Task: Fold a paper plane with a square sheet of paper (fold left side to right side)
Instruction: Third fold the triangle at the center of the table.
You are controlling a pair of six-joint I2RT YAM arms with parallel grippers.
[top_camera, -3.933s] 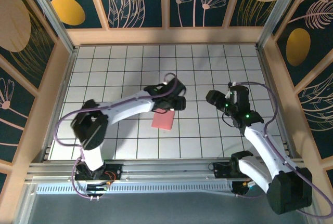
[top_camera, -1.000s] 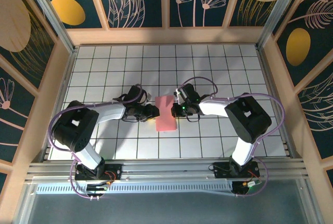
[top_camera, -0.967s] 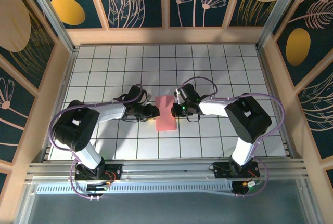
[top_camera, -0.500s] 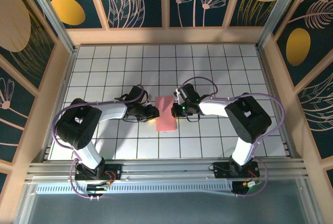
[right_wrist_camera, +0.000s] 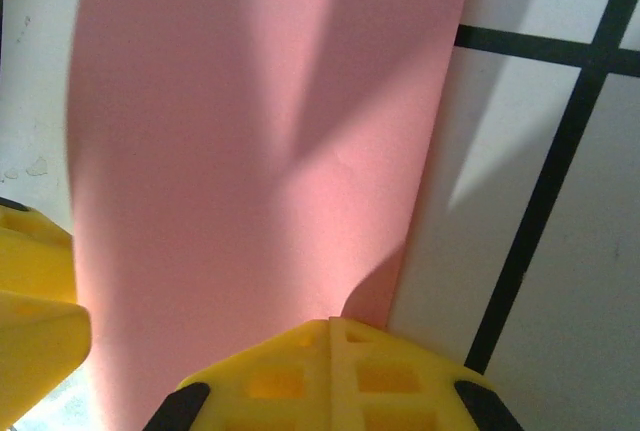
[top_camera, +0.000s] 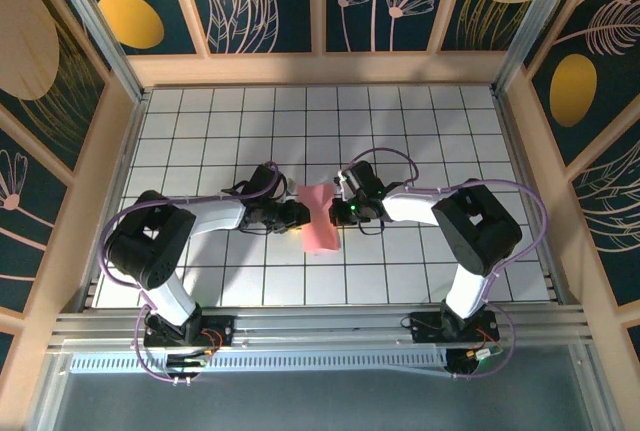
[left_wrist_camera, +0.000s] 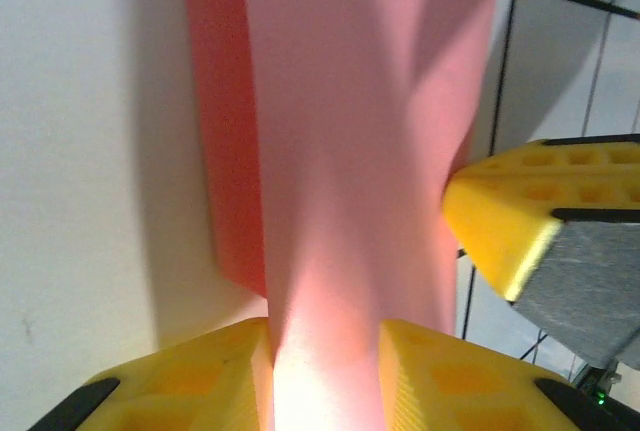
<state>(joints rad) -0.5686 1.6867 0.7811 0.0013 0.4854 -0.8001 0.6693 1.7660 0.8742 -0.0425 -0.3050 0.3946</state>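
Top external: paper point(top_camera: 320, 233) long axis near-far | L claw point(top_camera: 299, 215) part open at it | R claw point(top_camera: 337, 213) clenched

The left arm point(top_camera: 215, 215) and right arm point(top_camera: 415, 206) lie low across the middle of the tiled table point(top_camera: 420, 121). The left gripper point(top_camera: 298, 215) and right gripper point(top_camera: 336, 209) are at the pink sheet point(top_camera: 320, 236) on opposite sides, leaving no gap to pass between them. Beyond this bar, the far rows of tiles lie open up to the wooden rim point(top_camera: 320, 69) and patterned walls point(top_camera: 270, 1). Nearer, a narrower band of tiles runs to the metal rail point(top_camera: 320, 323).
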